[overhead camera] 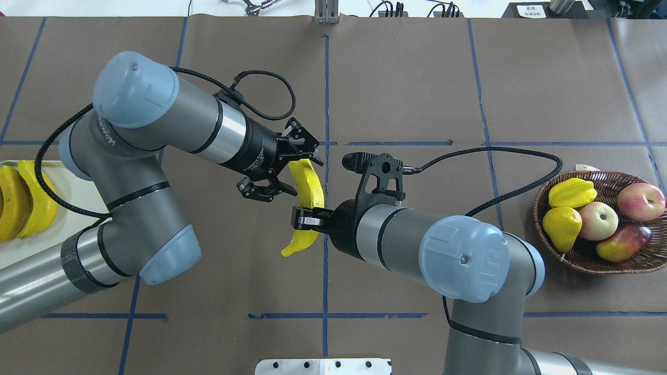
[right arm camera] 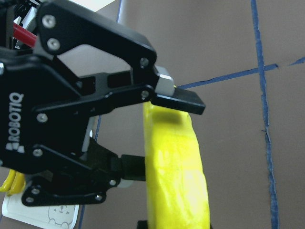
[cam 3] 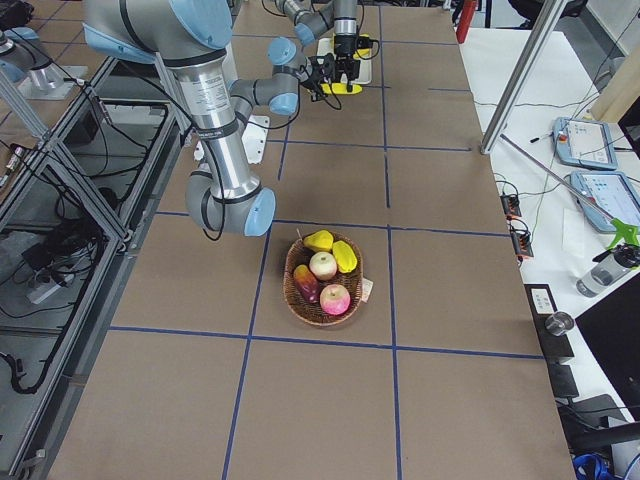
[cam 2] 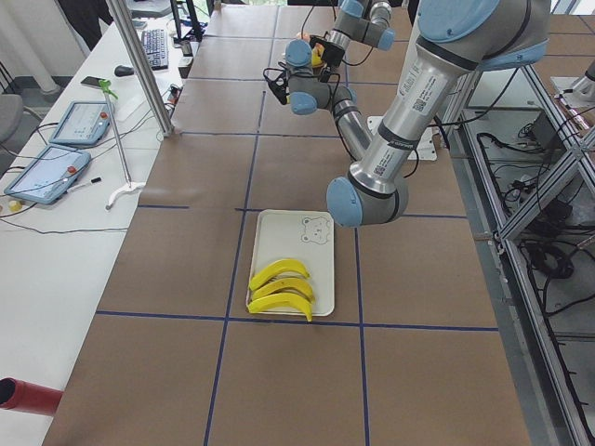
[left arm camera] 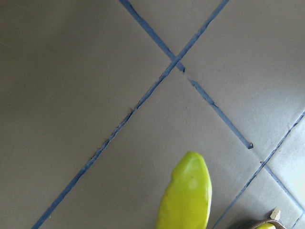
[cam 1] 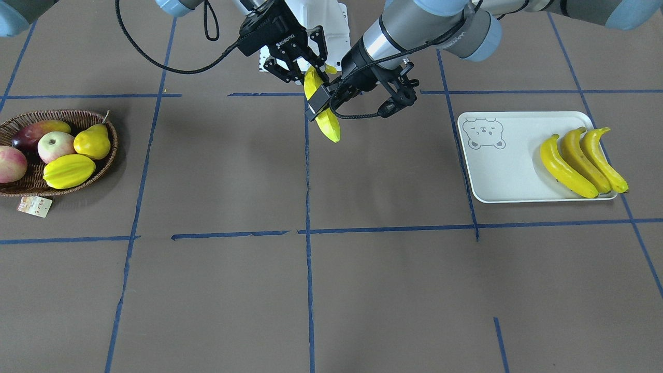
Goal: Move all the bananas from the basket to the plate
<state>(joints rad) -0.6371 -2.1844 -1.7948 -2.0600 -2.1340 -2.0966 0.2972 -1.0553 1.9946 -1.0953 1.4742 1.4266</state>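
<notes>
One banana [cam 1: 329, 127] [overhead camera: 310, 187] hangs in the air over the table's middle. My right gripper [overhead camera: 307, 219] [cam 1: 311, 70] is shut on the banana's end nearer the robot. My left gripper [overhead camera: 305, 175] [right arm camera: 157, 136] is open, its jaws spread around the far end of the banana [right arm camera: 176, 171], whose tip [left arm camera: 188, 195] shows in the left wrist view. Three bananas [cam 1: 580, 160] lie side by side on the plate [cam 1: 507, 176] [overhead camera: 73, 182], at the end away from its bear print. The basket [cam 1: 101, 168] [overhead camera: 589, 263] holds only other fruit.
In the basket are a starfruit [cam 1: 69, 171], a pear [cam 1: 93, 142], two apples [cam 1: 54, 146] and a reddish fruit [cam 1: 31, 133]. A paper tag [cam 1: 34, 206] hangs at its rim. Both grippers meet above the table's middle. Blue tape lines [cam 1: 308, 269] mark the brown surface.
</notes>
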